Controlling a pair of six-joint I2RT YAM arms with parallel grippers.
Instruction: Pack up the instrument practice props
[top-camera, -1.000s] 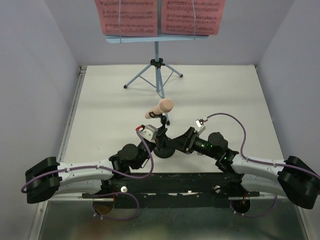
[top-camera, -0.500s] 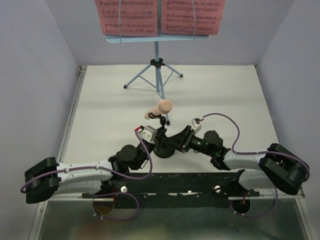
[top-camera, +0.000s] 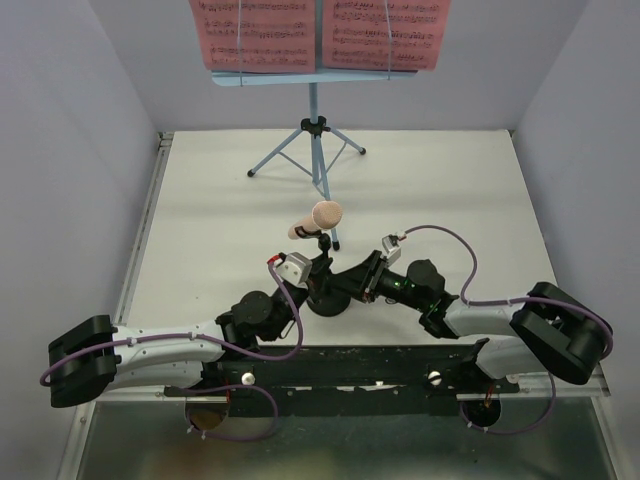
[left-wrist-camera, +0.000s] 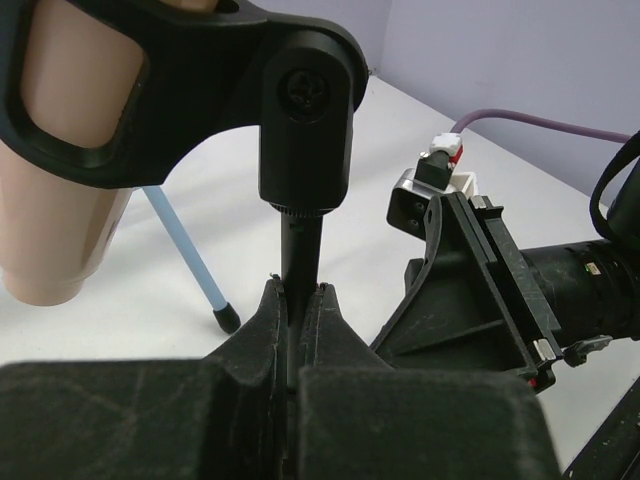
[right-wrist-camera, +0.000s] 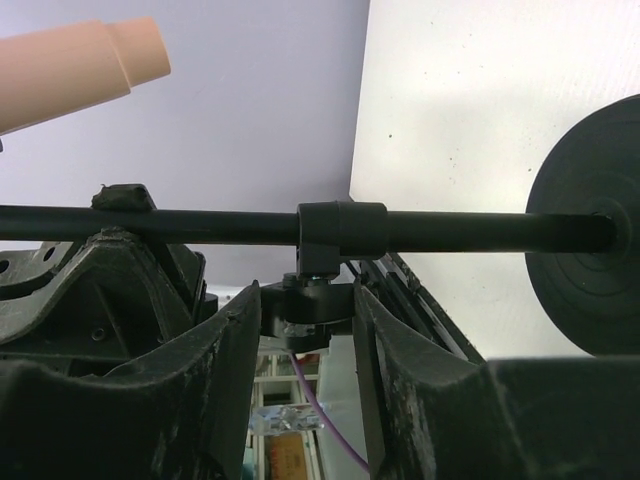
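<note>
The short black mic stand (top-camera: 328, 300) stands near the middle of the table with the beige-pink microphone (top-camera: 318, 218) in its clip. My left gripper (top-camera: 318, 268) is shut on the stand's pole (left-wrist-camera: 300, 250), just below the clip (left-wrist-camera: 200, 90); the microphone (left-wrist-camera: 60, 200) is at upper left there. My right gripper (top-camera: 347, 284) is open beside the pole from the right. In the right wrist view the pole (right-wrist-camera: 200, 225) and its collar (right-wrist-camera: 340, 235) cross just beyond my open gripper (right-wrist-camera: 305, 300), with the round base (right-wrist-camera: 590, 270) at the right. The light-blue music stand (top-camera: 314, 110) holds two pink pages (top-camera: 252, 35) at the back.
The music stand's tripod legs (top-camera: 290, 152) spread on the table behind the mic stand; one blue leg (left-wrist-camera: 185, 250) shows past my left fingers. Grey walls close in the left, right and back. The arms' black base rail (top-camera: 340, 365) runs along the near edge.
My right arm has folded in slightly, partly closing its gripper at the mic stand's pole. The left gripper keeps its hold; the microphone has shifted slightly.
</note>
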